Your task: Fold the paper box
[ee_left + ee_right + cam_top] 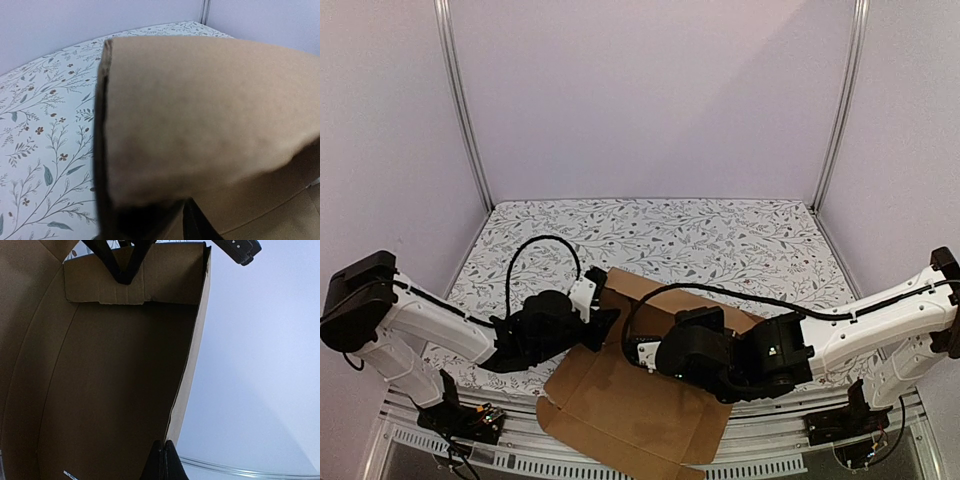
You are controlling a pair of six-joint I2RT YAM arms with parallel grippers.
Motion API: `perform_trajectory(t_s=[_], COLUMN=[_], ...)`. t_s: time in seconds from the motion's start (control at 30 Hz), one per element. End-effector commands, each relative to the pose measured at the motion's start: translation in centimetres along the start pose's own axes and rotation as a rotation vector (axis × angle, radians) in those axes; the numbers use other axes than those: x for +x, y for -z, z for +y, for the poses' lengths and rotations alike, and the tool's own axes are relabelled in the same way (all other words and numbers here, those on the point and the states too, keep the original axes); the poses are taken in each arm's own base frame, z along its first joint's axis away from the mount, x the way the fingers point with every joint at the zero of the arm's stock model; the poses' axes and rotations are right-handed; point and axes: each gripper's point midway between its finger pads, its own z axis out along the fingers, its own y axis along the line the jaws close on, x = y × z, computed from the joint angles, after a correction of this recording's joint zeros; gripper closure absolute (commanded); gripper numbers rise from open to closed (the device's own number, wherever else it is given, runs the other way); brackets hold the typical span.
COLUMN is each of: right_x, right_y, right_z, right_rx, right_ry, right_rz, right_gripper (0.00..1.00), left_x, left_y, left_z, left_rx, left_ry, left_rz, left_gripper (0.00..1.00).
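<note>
Though dim, box [115,380] seemingly in gripper [163,460].

We count one paper box [630,405], at both sets of fingertips; two arms [430,325] [880,320]; two grippers, left gripper [608,325] and right gripper [162,462]; one floral table cover [720,235], below the fingers; two metal posts [460,100] [840,100], beyond the fingers.
</note>
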Motion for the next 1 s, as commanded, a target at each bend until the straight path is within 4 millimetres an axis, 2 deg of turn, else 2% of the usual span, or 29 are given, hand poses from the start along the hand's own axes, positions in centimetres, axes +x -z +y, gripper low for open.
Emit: perform_trajectory(t_s=[0.0,0.13,0.27,0.6,0.87,0.97], right_x=[-0.3,-0.1,0.0,0.1,0.3,0.3], right_y=[0.3,0.4,0.4,0.5,0.6,0.6], right_z=[2.3,2.2,2.4,2.4,2.4,2.4], right_rx=[-0.075,-0.073,-0.074,-0.068,-0.065,-0.065], right_ry=[0.002,-0.005,-0.005,-0.018,-0.025,-0.032], right_rz=[-0.046,-0.044,-0.041,-0.035,-0.03,-0.031], right_gripper=[1.0,1.0,1.0,1.0,1.0,1.0], left_x=[-0.4,-0.5,-0.4,-0.4,-1.1,-1.3], left_y=[0.2,0.1,-0.2,-1.0,-1.6,-1.7], left_z=[-1.6,-2.1,-2.1,-2.4,-2.8,-3.1], left_rx=[0.076,0.12,0.153,0.188,0.213,0.226], left_ry=[-0.042,-0.045,-0.021,-0.038,-0.04,-0.045], left_rz=[-0.058,-0.077,-0.094,-0.108,-0.11,-0.107], left_gripper=[0.67,0.62,0.62,0.79,1.0,1.0])
